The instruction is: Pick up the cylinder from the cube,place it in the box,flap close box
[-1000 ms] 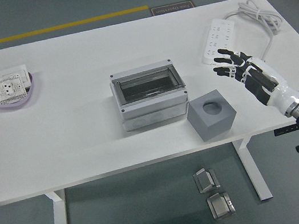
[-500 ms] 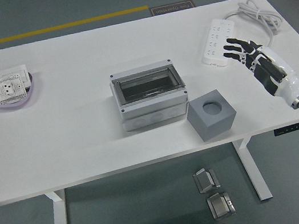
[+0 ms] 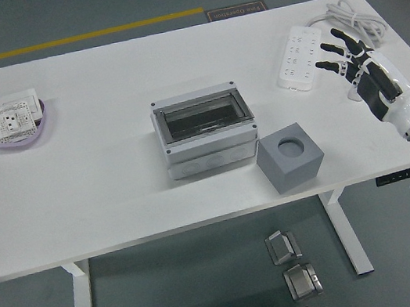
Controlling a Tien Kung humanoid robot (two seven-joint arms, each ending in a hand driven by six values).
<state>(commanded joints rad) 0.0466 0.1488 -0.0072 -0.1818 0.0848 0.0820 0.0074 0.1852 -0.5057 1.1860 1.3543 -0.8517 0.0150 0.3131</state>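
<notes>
- The right hand [image 3: 370,76] hovers at the right of the frame beside the power strip [image 3: 300,58], fingers [image 3: 336,39] spread wide, holding nothing.
- The box [image 3: 205,133] sits mid-tabletop [image 3: 98,180], its clear flap down.
- Lower right of the box stands the grey cube [image 3: 291,157], its round hole bare.
- I can't spot the cylinder.

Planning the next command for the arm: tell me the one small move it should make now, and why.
Probably bring the right hand left and toward the near edge, to the grey cube. The hand hovers open and empty near the power strip, well off the cube. The cube's round hole looks empty and no cylinder is visible; the box has its clear flap down. So first confirm whether anything remains to pick.
</notes>
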